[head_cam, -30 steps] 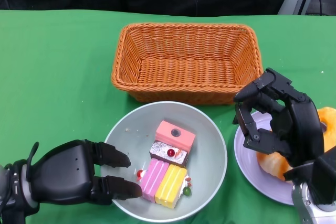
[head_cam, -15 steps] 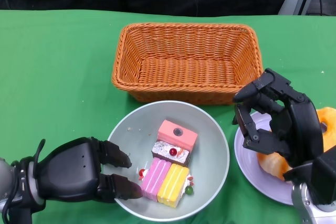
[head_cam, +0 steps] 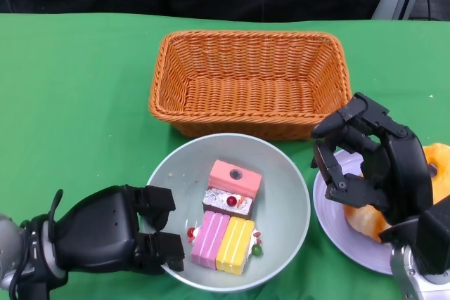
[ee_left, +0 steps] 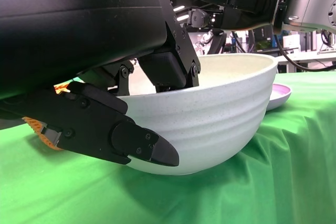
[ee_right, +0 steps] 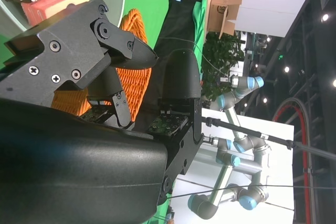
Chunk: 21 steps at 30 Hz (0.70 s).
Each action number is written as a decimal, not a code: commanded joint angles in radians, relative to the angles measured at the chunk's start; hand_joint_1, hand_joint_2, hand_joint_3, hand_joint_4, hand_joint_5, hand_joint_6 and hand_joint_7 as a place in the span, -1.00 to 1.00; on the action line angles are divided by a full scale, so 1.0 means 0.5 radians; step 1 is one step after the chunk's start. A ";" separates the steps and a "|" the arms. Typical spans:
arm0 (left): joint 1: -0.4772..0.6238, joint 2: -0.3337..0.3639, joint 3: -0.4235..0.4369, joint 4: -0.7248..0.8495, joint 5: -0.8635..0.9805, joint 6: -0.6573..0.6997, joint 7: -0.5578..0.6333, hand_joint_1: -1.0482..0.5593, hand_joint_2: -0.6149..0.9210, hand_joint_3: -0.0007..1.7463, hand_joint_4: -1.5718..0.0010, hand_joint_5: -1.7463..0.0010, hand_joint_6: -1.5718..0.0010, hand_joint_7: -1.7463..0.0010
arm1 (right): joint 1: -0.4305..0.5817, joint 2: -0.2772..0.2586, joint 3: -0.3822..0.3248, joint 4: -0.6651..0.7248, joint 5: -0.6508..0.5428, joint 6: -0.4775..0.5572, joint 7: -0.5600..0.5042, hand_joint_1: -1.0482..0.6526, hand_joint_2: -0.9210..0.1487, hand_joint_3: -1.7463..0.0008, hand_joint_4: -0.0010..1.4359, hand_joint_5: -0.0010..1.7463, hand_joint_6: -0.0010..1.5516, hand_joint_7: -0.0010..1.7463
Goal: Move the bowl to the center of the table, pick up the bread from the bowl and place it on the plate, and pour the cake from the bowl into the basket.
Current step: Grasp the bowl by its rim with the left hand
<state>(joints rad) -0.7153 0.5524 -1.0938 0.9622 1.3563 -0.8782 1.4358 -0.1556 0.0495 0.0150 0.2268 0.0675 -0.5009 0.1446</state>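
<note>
Gripping the near rim of the bowl (head_cam: 228,212), my left hand (head_cam: 105,233) has fingers hooked over the edge inside and a thumb under the outer wall, as the left wrist view shows. That hold is on one side only, so I judge the bowl could tip or slide out of my fingers when I lift and tilt it toward the basket (head_cam: 251,82). The cake (head_cam: 225,219) sits in separate pieces near my fingers; poured too fast, some could bounce off the basket's front wall onto the green counter (head_cam: 70,103). My right hand (head_cam: 373,159) hangs above the plate (head_cam: 337,233) with fingers curled and holding nothing, the bread (head_cam: 436,166) beneath it. It is close to the bowl's far side, so a swing of the bowl could knock it.
</note>
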 commanded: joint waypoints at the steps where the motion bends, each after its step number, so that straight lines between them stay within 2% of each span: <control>1: 0.036 0.040 0.022 0.001 -0.027 -0.027 0.044 -0.06 0.97 -1.00 -0.01 -0.69 -0.14 -0.07 | 0.014 -0.010 -0.007 -0.001 0.012 -0.014 0.000 0.10 -0.30 -0.12 -0.10 0.87 -0.21 0.49; 5: 0.050 0.068 0.049 0.004 -0.043 -0.056 0.047 -0.05 0.96 -1.00 0.00 -0.68 -0.17 -0.05 | 0.008 -0.004 -0.009 0.011 0.007 -0.018 -0.009 0.11 -0.32 -0.13 -0.09 0.86 -0.21 0.49; 9: 0.060 0.080 0.065 -0.002 -0.035 -0.047 0.122 -0.01 0.96 -1.00 0.00 -0.69 -0.11 -0.19 | 0.008 -0.003 -0.009 0.012 0.008 -0.013 -0.009 0.12 -0.32 -0.13 -0.09 0.85 -0.20 0.48; 14: 0.067 0.091 0.080 -0.008 -0.040 -0.059 0.173 0.01 0.96 -1.00 -0.01 -0.69 -0.09 -0.24 | 0.010 -0.001 -0.008 0.011 0.006 -0.014 -0.013 0.11 -0.33 -0.12 -0.08 0.85 -0.20 0.47; 21: 0.115 0.137 0.165 -0.089 -0.086 -0.120 0.265 0.11 0.97 -0.99 -0.05 -0.61 -0.21 -0.06 | 0.008 -0.010 -0.011 0.022 0.021 -0.020 0.007 0.11 -0.34 -0.10 -0.08 0.86 -0.21 0.50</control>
<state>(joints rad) -0.6675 0.5976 -1.0309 0.9339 1.3338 -0.9271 1.5252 -0.1557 0.0496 0.0132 0.2299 0.0685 -0.5018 0.1454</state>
